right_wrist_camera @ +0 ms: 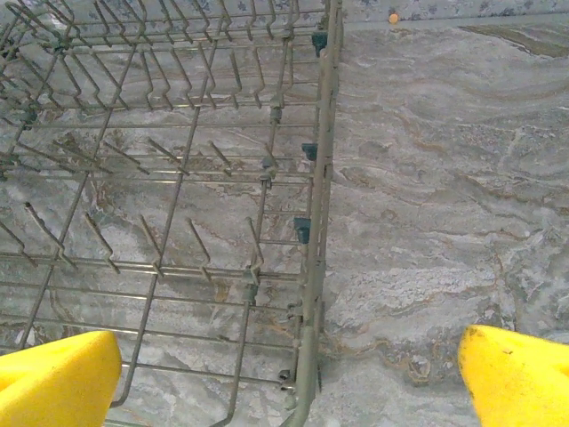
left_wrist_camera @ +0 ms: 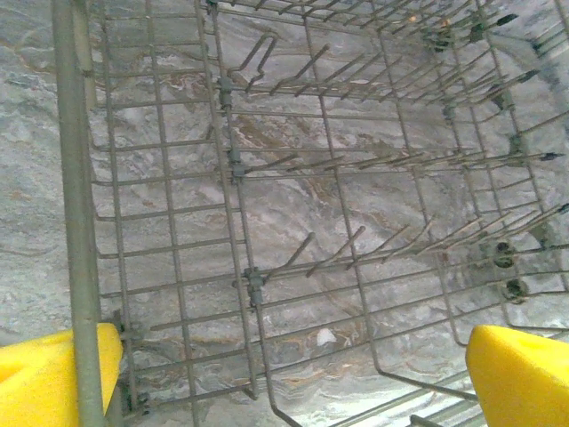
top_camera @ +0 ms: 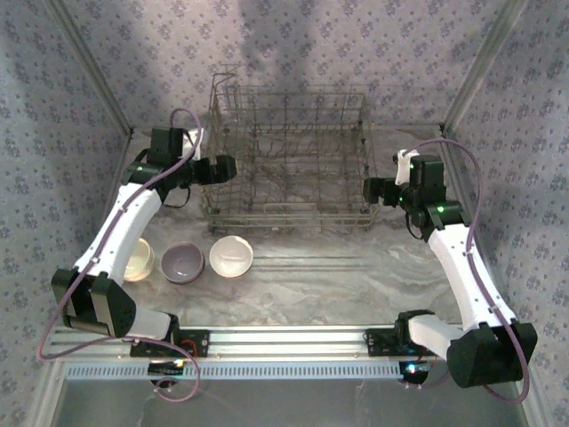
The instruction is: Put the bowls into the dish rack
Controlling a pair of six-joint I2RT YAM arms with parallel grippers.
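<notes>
My left gripper (left_wrist_camera: 284,391) and right gripper (right_wrist_camera: 284,382) hang spread wide, gripping nothing, over the left and right ends of the dish rack (top_camera: 284,218), a grey wire basket with bare tines inside. The overhead view adds three bowls on the table (top_camera: 338,276) before it: a white bowl (top_camera: 231,256), a lavender bowl (top_camera: 182,263), and a perhaps cream bowl (top_camera: 142,261) half behind my left arm (top_camera: 120,227).

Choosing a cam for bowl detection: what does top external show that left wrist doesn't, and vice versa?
Top external: cream bowl, lavender bowl and white bowl on the table in front of the rack, and the right arm.
Left wrist: the left tool open, yellow pads wide apart, tines close up.
Both: the dish rack with no bowls loaded, and the marbled table.
</notes>
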